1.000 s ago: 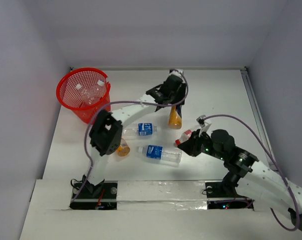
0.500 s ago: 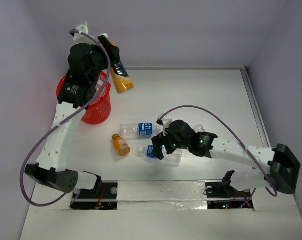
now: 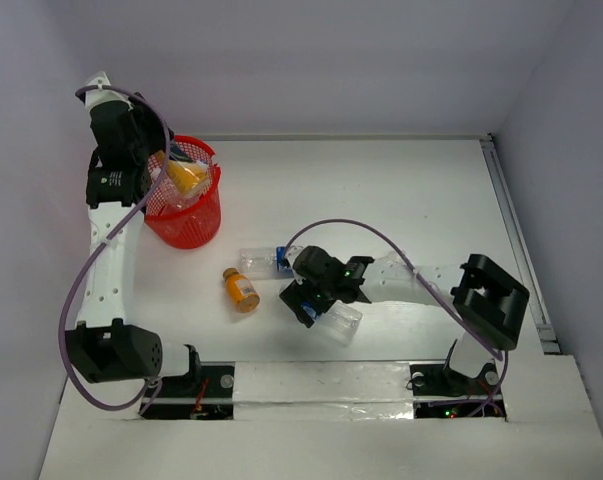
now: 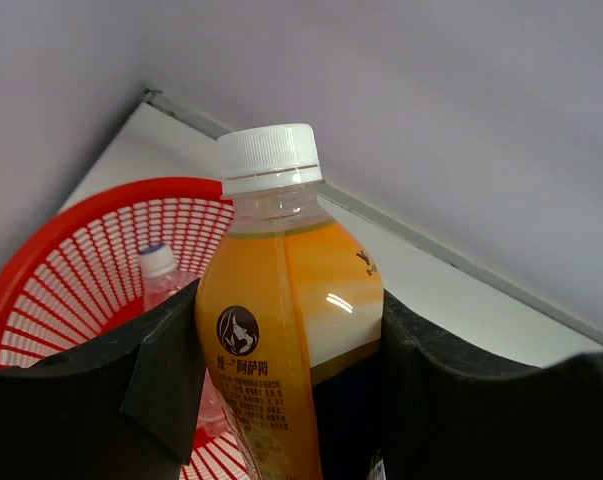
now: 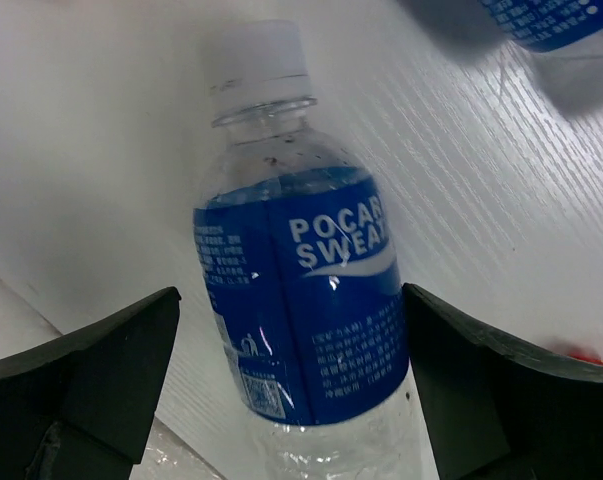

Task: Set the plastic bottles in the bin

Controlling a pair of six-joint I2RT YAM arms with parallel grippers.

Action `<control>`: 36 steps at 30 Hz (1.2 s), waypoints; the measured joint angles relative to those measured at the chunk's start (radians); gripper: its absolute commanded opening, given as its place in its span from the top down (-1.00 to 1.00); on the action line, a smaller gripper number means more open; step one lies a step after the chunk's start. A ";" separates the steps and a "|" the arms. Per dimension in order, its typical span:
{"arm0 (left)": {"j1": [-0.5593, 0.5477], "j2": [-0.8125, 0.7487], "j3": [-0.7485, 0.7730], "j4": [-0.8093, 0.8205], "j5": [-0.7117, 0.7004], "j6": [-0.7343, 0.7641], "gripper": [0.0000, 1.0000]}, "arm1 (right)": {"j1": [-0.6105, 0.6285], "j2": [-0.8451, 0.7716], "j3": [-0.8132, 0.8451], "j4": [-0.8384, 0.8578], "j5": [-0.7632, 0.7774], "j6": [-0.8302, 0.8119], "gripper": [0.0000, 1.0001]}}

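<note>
Fingers (image 4: 171, 380) of the left hand (image 4: 289, 330) clenched an orange-labelled plastic bottle (image 4: 281, 250) just over the round red mesh bin's (image 4: 71, 280) mouth, while the right hand (image 5: 289, 300), spread wide, straddled a blue-labelled clear bottle (image 5: 311, 250) lying lengthwise on the white surface (image 5: 111, 150).

You have the clear glossy plastic of the orange drink bottle (image 4: 286, 330), its ribbed white plastic cap (image 4: 269, 158), matt black pads (image 4: 166, 385) on your left gripper (image 4: 286, 400), shiny red plastic mesh bin (image 4: 71, 260), clear plastic Pocari Sweat bottle (image 5: 303, 300) with glossy blue label (image 5: 331, 250), white tabletop (image 5: 501, 200) with fine wood-like grain
</note>
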 measured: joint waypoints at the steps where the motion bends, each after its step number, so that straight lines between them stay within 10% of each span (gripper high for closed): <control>1: 0.007 0.000 -0.006 0.011 -0.014 0.003 0.33 | 0.000 0.016 0.010 -0.005 0.000 -0.004 -0.92; 17: -0.011 -0.003 -0.341 0.445 -0.315 0.125 0.21 | 0.003 -0.064 0.020 -0.056 0.034 0.023 -0.28; 30: -0.217 -0.042 -0.523 0.780 -0.487 0.445 -0.84 | 0.004 -0.419 0.122 -0.076 0.059 0.051 -0.23; 36: -0.213 -0.042 -0.490 0.746 -0.520 0.443 -0.98 | 0.004 -0.414 0.233 0.037 0.045 0.060 -0.22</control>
